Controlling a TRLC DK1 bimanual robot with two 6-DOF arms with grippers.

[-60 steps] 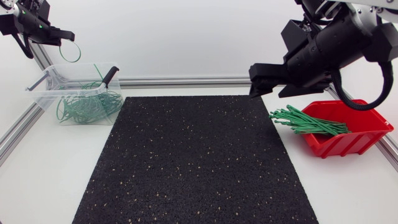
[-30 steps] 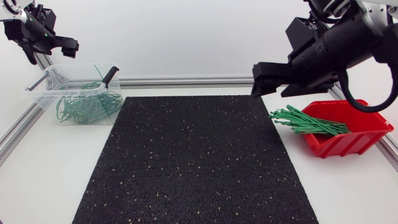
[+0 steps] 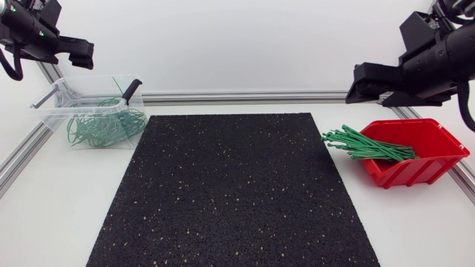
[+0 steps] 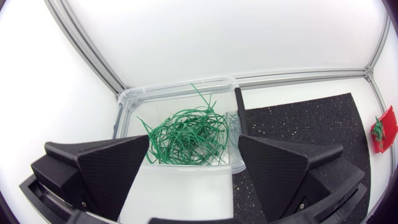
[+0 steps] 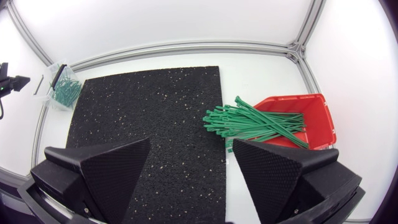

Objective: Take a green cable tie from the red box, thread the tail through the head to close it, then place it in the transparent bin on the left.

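Observation:
The transparent bin (image 3: 50, 117) at the back left holds a tangle of closed green cable ties (image 3: 104, 126). High above its back corner hangs my left gripper (image 3: 76, 50), open and empty. In the left wrist view the bin (image 4: 180, 93) and its ties (image 4: 186, 134) lie below and ahead of the left gripper (image 4: 193, 180). The red box (image 3: 427, 159) at the right holds straight green ties (image 3: 367, 144) that stick out over its left rim. My right gripper (image 3: 369, 83) hovers open above and behind it. In the right wrist view the ties (image 5: 255, 121) and red box (image 5: 314, 109) are ahead of the right gripper (image 5: 189, 177).
A black speckled mat (image 3: 230, 193) covers the middle of the table. A black handle sits on the bin's right rim. Aluminium rails (image 3: 223, 97) run along the table's back and sides.
My left gripper held a closed green loop above the bin a little earlier; the loop is gone from it and it has since opened. My right arm has drawn back to the right, above the red box.

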